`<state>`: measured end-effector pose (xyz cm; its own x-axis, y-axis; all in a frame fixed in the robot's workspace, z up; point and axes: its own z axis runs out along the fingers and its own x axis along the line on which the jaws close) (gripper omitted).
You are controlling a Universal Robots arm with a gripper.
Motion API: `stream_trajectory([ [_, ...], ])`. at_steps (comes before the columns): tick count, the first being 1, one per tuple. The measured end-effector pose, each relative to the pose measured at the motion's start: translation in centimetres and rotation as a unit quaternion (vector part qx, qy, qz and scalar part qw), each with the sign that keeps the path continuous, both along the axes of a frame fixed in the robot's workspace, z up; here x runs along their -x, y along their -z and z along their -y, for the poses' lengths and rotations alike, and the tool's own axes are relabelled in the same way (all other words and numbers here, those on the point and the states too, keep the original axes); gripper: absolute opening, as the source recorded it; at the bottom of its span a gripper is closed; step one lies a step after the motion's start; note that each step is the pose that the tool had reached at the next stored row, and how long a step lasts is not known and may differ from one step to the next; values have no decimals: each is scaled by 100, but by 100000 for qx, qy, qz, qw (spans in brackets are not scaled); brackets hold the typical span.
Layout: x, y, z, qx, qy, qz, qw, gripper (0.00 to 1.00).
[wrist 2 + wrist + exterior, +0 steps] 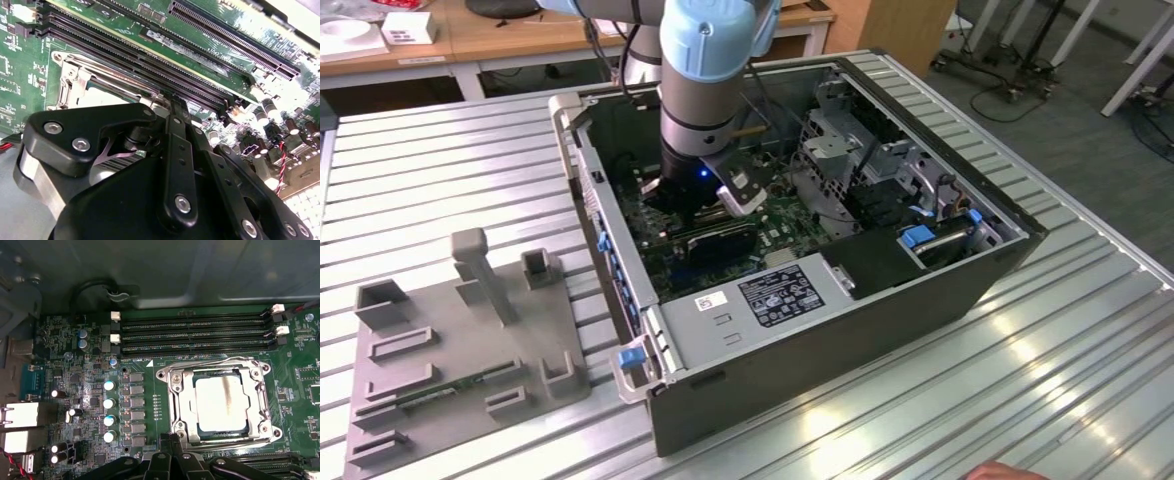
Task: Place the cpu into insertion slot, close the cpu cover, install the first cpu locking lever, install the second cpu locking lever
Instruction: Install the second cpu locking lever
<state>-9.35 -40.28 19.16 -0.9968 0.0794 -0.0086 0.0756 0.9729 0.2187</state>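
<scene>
Exterior view: ribbed metal table [1067, 330] carrying one open computer case [854, 320], side panel off, motherboard exposed. Beside the case, toward the exterior view's left, one grey fixture plate [454, 370] with several upright blocks and holders. Behind, wooden desks [520, 35] and a grey floor; wheeled stand legs at the far corner toward the exterior view's right. One arm [707, 70], pale blue joint over a silver-grey link, reaching down into the case; gripper [700, 205] low over the board, just above the socket area. Jaw state not readable here. A fingertip of a person's hand [1007, 471] at the lower edge.

Second wrist view: gripper [176, 107] seen from behind its black linkage, fingertips drawn together to a narrow point with nothing between them, ending at the edge of the socket beside the memory slots. Four long dark memory slots [150, 65] running diagonally, one shorter expansion slot [235, 40] beyond. Part of the cpu cover [85, 75] and a pale patch of the cpu [100, 97] just past the black finger link.

First wrist view: green motherboard [150, 365] under the grey case wall. One cpu [221, 402] seated flat in the socket, silvery-tan top with a darker streak. One cpu cover [182, 400] lying down around the cpu, framing it on all sides. Four memory slots [192, 332] above the socket. Four silver-topped capacitors [109, 411] in a column beside the socket. Black finger tips [172, 440] closed together, touching or just beside the socket's near edge; cannot tell which
</scene>
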Motion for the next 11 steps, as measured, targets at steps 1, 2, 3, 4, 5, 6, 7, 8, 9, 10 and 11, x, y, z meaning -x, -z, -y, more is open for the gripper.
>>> stream_trajectory([
  [1, 0, 0, 0, 79, 2, 2, 100000, 11],
  [2, 0, 0, 0, 119, -1, 0, 100000, 11],
  [3, 0, 0, 0, 140, -3, -3, 100000, 11],
  [4, 0, 0, -1, 145, -4, -4, 100000, 11],
  [5, 0, 0, -1, 147, 0, -1, 100000, 11],
  [6, 1, 0, -2, 148, -1, 1, 100000, 11],
  [7, 3, 1, -3, 145, 3, 5, 100000, 11],
  [8, 8, 1, -3, 142, 3, 6, 100000, 11],
  [9, 15, 1, -4, 139, -2, 0, 100000, 11],
  [10, 24, 2, -4, 132, -2, 3, 100000, 11],
  [11, 34, 3, -5, 128, 0, 4, 100000, 11],
])
